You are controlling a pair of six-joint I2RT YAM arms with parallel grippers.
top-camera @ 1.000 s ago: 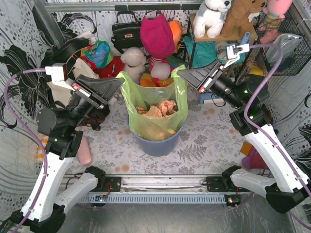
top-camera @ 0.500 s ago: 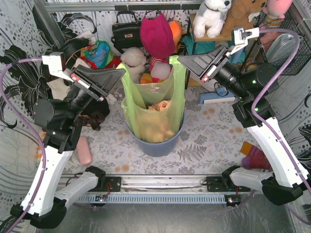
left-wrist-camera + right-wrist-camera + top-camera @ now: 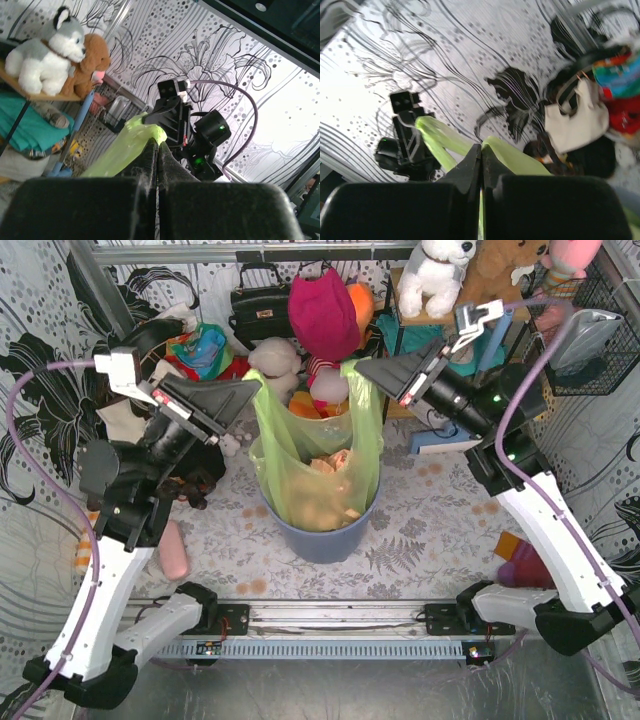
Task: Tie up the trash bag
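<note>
The left gripper (image 3: 257, 384) is clamped on the left top corner of the trash bag (image 3: 315, 465). In the left wrist view its fingers (image 3: 147, 162) are pressed flat together, with lime film (image 3: 125, 150) running out past the tips. The right gripper (image 3: 359, 367) pinches the right top corner in the same way. Its own camera shows the jaws closed, with green plastic (image 3: 512, 159) spilling out beyond them.

Both corners are drawn up into peaks, and the bag's rim dips between them, so the mouth gapes. Tan waste (image 3: 325, 462) shows through the film. The lower part of the bag sits inside the round blue-grey bin (image 3: 325, 538), which stands mid-table between the arms.

Around the bin, the patterned table (image 3: 420, 530) is bare on the near side and to the near right. The far side is tight: plush toys (image 3: 275, 362), a magenta bundle (image 3: 322, 310) and a black handbag (image 3: 258, 305) crowd just behind the raised rim. To the left, a cream tote bag (image 3: 575, 122) and dark clutter lie under the left arm. Far right, a shelf's legs (image 3: 395, 340) and a wire basket (image 3: 590, 335) hem in the right arm.
</note>
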